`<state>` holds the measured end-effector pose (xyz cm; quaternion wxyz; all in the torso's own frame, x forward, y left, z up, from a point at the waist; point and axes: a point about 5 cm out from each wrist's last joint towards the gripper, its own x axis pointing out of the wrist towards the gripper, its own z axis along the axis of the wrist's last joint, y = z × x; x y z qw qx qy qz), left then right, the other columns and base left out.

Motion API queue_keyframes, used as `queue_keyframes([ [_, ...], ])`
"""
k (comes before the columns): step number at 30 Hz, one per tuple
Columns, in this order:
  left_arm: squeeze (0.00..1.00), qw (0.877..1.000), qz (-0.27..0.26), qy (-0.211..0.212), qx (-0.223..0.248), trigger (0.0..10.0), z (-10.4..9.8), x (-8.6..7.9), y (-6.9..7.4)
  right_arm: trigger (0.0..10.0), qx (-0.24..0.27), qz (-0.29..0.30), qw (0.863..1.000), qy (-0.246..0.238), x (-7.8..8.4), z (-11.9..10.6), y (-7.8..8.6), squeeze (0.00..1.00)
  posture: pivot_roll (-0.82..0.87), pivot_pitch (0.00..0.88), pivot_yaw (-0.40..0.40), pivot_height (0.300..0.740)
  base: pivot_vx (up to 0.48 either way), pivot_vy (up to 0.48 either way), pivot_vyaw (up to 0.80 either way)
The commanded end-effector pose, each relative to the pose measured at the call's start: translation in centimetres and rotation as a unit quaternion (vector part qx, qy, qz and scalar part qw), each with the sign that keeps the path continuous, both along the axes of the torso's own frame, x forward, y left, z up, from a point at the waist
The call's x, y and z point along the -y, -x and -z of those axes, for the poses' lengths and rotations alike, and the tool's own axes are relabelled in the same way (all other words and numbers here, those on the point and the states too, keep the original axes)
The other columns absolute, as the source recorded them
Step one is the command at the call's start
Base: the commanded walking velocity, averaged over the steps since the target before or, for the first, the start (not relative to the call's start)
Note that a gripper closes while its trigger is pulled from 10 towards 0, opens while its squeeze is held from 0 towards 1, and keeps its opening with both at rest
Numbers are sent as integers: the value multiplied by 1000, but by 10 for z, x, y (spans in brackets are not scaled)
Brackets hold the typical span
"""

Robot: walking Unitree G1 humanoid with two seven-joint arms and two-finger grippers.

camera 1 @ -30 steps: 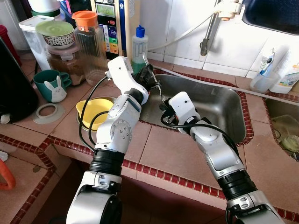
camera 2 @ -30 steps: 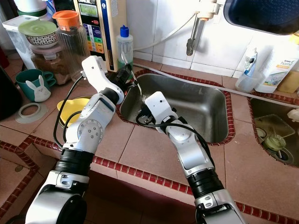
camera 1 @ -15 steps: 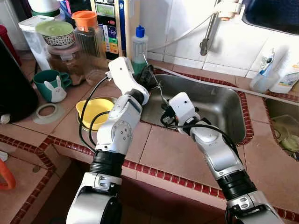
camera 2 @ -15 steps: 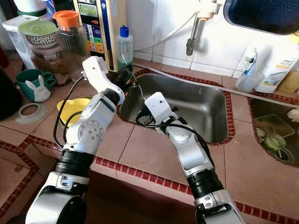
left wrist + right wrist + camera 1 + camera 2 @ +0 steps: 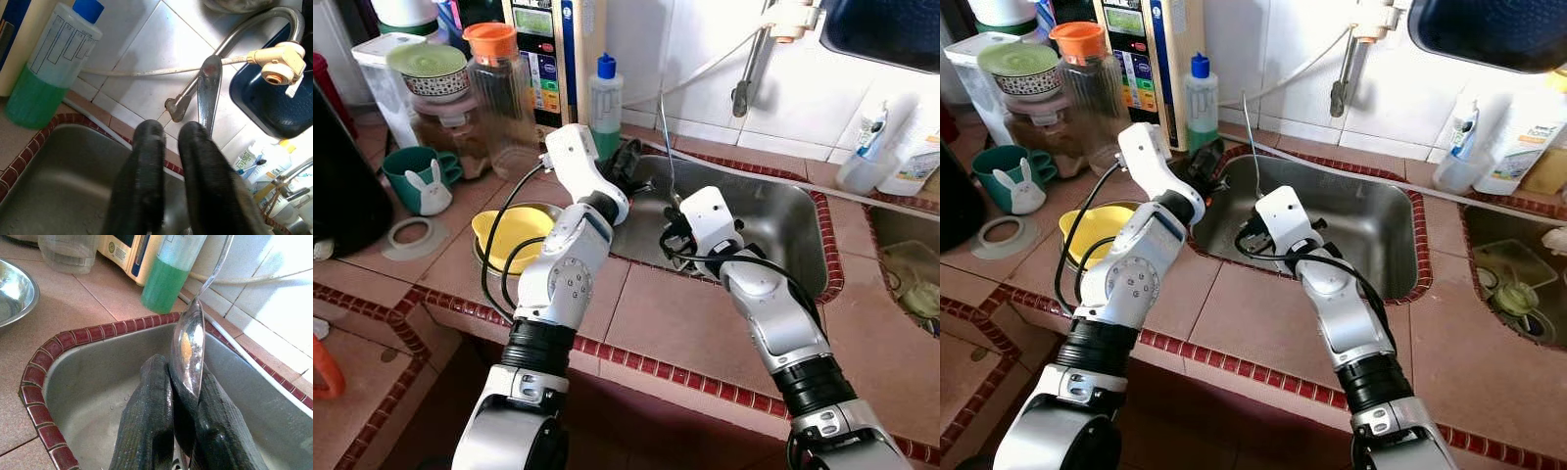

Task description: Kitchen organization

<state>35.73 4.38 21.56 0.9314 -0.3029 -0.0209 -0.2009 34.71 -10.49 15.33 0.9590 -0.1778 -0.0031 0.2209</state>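
We stand before a tiled tabletop [image 5: 656, 323] edged in red brick strips, with a steel sink [image 5: 773, 220] sunk into it and a tap [image 5: 749, 69] on the white wall behind.

Both of our silver arms reach over the sink's left side. Our right claw [image 5: 182, 401] is clenched on a metal spoon [image 5: 188, 345]: the two black fingers [image 5: 146, 416] press the bowl of the spoon between them, and the thin handle stands up and away from the claw, slightly tilted, toward the green bottle and the wall. In the head views the handle shows as a fine upright line above the right wrist, over the sink basin.

Our left claw [image 5: 168, 142] hovers just above the sink's back left rim, pointing at the tap. Its fingers [image 5: 144, 171] stand nearly together with only a narrow gap, and they grasp nothing that we can see.

Just behind the left claw stands a clear bottle of green liquid with a blue cap [image 5: 605, 103], beside a tall cream appliance [image 5: 548, 49]. Further left sit a glass jar with an orange lid [image 5: 497, 88], a bowl on a container [image 5: 431, 73], a teal rabbit mug [image 5: 423, 178], a clear ring [image 5: 416, 235] and a yellow bowl [image 5: 509, 230] partly hidden by our left arm. To the right of the sink stand white bottles [image 5: 886, 147].
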Motion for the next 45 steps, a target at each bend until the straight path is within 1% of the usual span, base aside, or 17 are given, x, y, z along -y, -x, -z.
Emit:
queue_keyframes([
  [1, 1000, 999, 32, 35, -23, 10000, 8, 30, 13, 0, 10, 6, 1000, -6, 2, -5, -3, 0, 97, 0, -15, 740, 0, 0, 0],
  [7, 1000, 999, 37, 25, -24, 10000, 10, 29, 14, 0, 7, 6, 1000, -7, 3, -3, -2, 0, 100, 0, -18, 740, 0, 0, 0],
  [11, 1000, 999, 44, -10, -23, 10000, 21, 20, 18, 0, -5, 12, 1000, -7, 9, -1, -6, 0, 110, 0, -20, 740, 0, 0, 0],
  [14, 1000, 998, 46, -20, -26, 10000, 25, 18, 19, 0, -10, 14, 1000, -8, 11, 0, -7, 0, 110, 0, -20, 740, 0, 0, 0],
  [15, 1000, 998, 47, -42, -27, 10000, 35, 11, 24, 0, -27, 22, 999, -9, 19, 2, -12, 0, 121, 0, -22, 740, 0, 0, 0],
  [16, 1000, 998, 47, -42, -27, 10000, 35, 11, 24, 0, -27, 22, 999, -9, 19, 2, -12, 0, 121, 0, -22, 740, 0, 0, 0],
  [17, 1000, 997, 47, -63, -28, 10000, 43, 5, 29, 0, -39, 27, 999, -8, 27, 3, -17, 0, 127, 0, -23, 740, 0, 0, 0],
  [19, 1000, 996, 48, -68, -28, 10000, 45, 4, 30, 0, -41, 28, 999, -8, 28, 4, -18, 0, 127, 0, -23, 740, 0, 0, 0],
  [22, 1000, 993, 56, -107, -11, 10000, 50, 1, 38, 0, -70, 30, 997, 1, 39, 10, -24, 0, 140, 0, -31, 740, 0, 0, 0],
  [23, 1000, 993, 56, -107, -11, 10000, 50, 1, 38, 0, -70, 30, 997, 1, 39, 10, -24, 0, 140, 0, -31, 740, 0, 0, 0],
  [26, 1000, 988, 65, -142, 11, 10000, 53, -1, 45, 0, -120, 29, 992, 3, 49, 21, -28, 0, 154, 0, -43, 740, 0, 0, 0],
  [35, 1000, 983, 55, -171, 23, 10000, 54, -7, 49, 0, -197, 39, 980, -1, 63, 37, -31, 0, 174, 0, -53, 740, 0, 0, 0],
  [38, 1000, 983, 53, -175, 26, 10000, 53, -8, 50, 0, -212, 42, 976, -6, 65, 40, -30, 0, 182, 0, -55, 740, 0, 0, 0],
  [40, 1000, 980, 55, -188, 30, 10000, 55, -10, 52, 0, -234, 48, 971, 12, 69, 49, -27, 0, 191, 0, -59, 740, 0, 0, 0],
  [42, 1000, 980, 56, -190, 31, 10000, 55, -10, 52, 0, -237, 49, 970, 15, 70, 51, -27, 0, 191, 0, -59, 740, 0, 0, 0],
  [44, 1000, 979, 53, -192, 31, 10000, 55, -11, 53, 0, -245, 52, 967, 41, 72, 57, -24, 0, 194, 0, -60, 740, 0, 0, 0],
  [45, 1000, 979, 52, -193, 31, 10000, 55, -11, 53, 1569, -246, 54, 966, 49, 72, 59, -23, 0, 195, 0, -60, 740, 0, 0, 0],
])
